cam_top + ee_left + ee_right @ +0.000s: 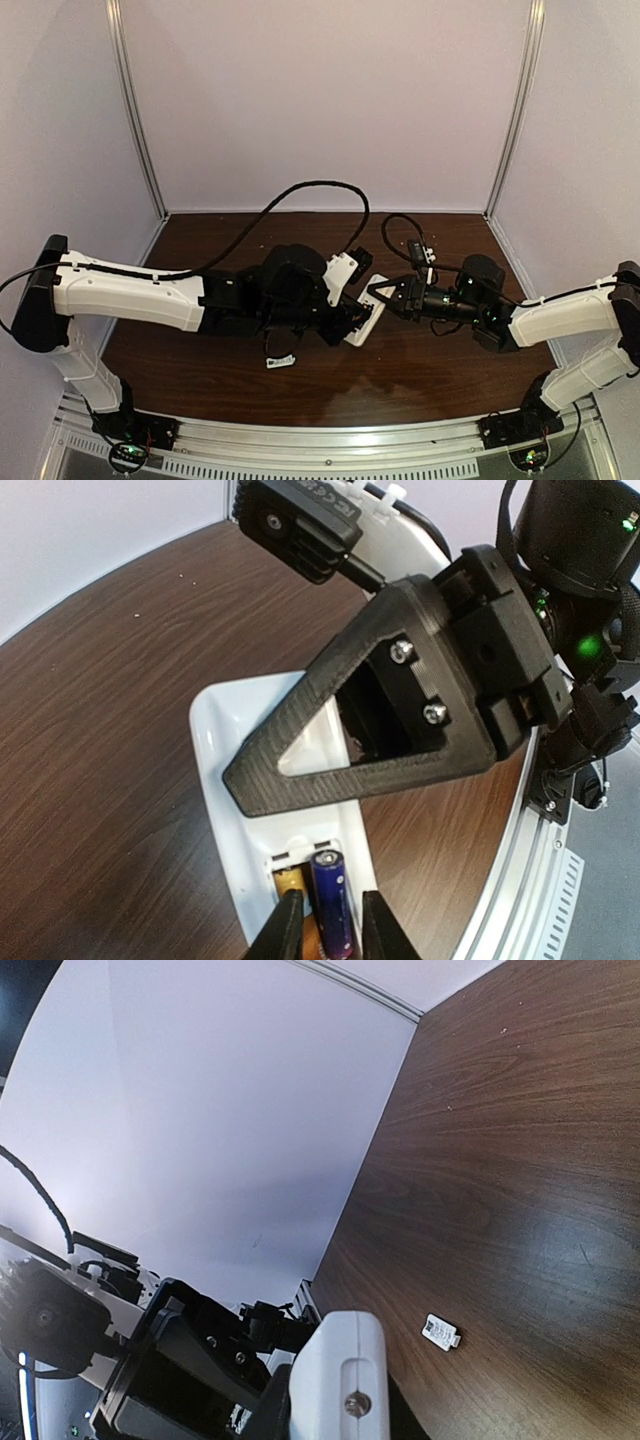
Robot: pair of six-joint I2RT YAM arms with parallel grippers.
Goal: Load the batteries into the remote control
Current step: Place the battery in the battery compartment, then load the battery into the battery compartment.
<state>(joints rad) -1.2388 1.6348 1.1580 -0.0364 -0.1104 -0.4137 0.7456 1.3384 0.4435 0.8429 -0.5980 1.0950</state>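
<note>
— Two batteries lie in the remote (232, 740) recess, bottom of frame: orange battery (289, 880), and purple battery (331, 895) between the left gripper's fingers.
— Right gripper (383, 296)?
— Clamped on the remote's far end. Final seating and the loose cover (281, 361) look undone.
— Surroundings?
— Dark wood table (110, 710), pale walls (320, 100).

Glossy white plastic remote control (225, 740) is held above a polished, dark wood-grain table (100, 730).

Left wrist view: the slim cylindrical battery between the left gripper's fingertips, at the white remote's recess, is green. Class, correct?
No: the left wrist view shows a purple slim cylindrical battery between the left gripper's fingertips at the white rectangular remote's recess.
</note>
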